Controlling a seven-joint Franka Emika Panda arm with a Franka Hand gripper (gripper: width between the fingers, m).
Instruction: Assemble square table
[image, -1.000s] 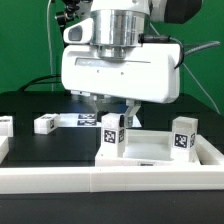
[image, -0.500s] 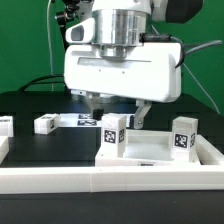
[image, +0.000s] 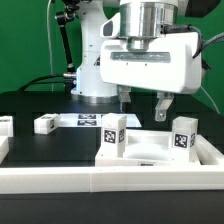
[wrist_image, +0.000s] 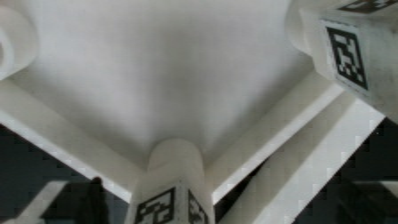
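Observation:
The white square tabletop lies at the front of the exterior view's right, inside the white rail. Two white tagged legs stand upright on it, one at its near left corner and one at its right. My gripper hangs above the tabletop between these legs, open and empty, its fingers apart. In the wrist view the tabletop's face fills the picture, with one tagged leg and another.
Two loose white legs lie on the black mat at the exterior view's left. The marker board lies behind them. The long white rail runs along the front. The robot base stands behind.
My gripper has moved to the exterior view's right, from above the near left leg to above the tabletop's middle. The legs and the tabletop have not moved.

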